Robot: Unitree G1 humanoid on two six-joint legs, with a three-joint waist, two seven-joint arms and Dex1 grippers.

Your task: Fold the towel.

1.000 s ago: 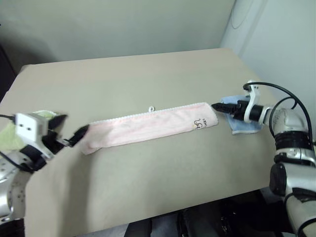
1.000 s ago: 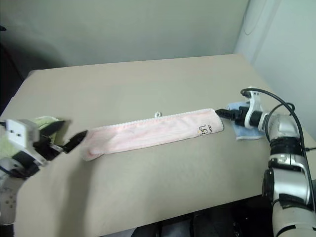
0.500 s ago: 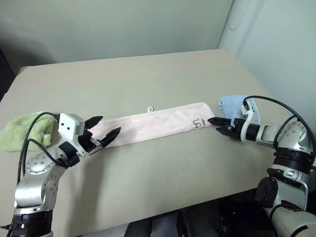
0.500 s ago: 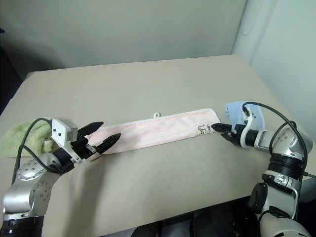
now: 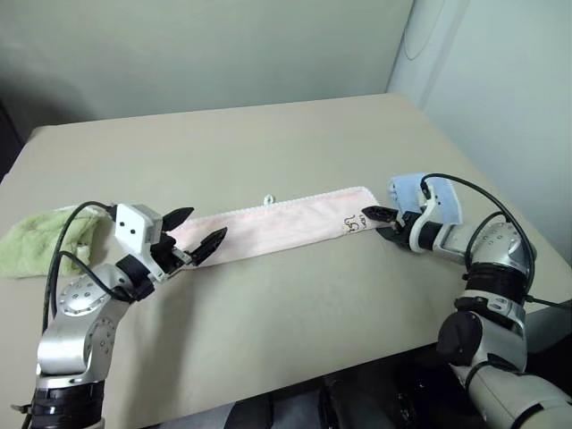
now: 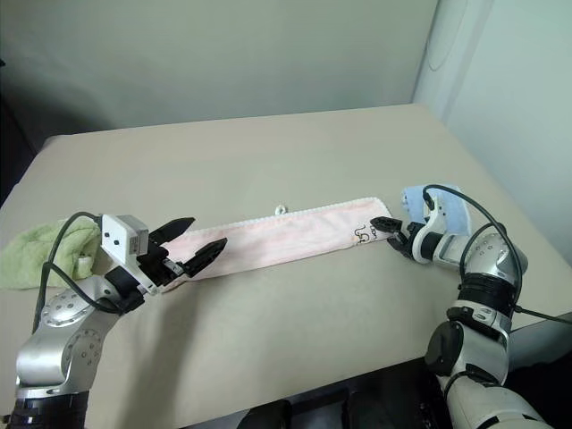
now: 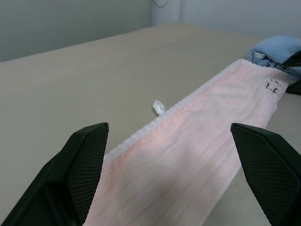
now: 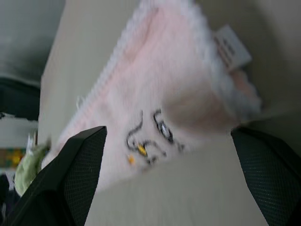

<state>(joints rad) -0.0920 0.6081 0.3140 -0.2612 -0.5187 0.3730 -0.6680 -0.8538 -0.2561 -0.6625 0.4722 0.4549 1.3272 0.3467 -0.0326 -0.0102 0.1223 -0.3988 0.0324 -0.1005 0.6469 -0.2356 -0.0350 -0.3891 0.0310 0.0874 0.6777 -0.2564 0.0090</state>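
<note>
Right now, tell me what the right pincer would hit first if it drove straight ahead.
The right pincer is open and aimed at the logo end of the pink towel. That end should come first; it sits just ahead of the tips, though the exact gap is hard to judge.

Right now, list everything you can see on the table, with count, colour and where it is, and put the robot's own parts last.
table: one, beige, under everything.
towel: one, pale pink with white edging and a dark logo near its right end, lying as a long strip across the middle.
loop: one, white, on the towel's far edge.
green cloth: one, light green, at the table's left edge.
blue cloth: one, light blue, just past the towel's right end.
left gripper: one, black, open, over the towel's left end.
right gripper: one, black, open, at the towel's logo end.
</note>
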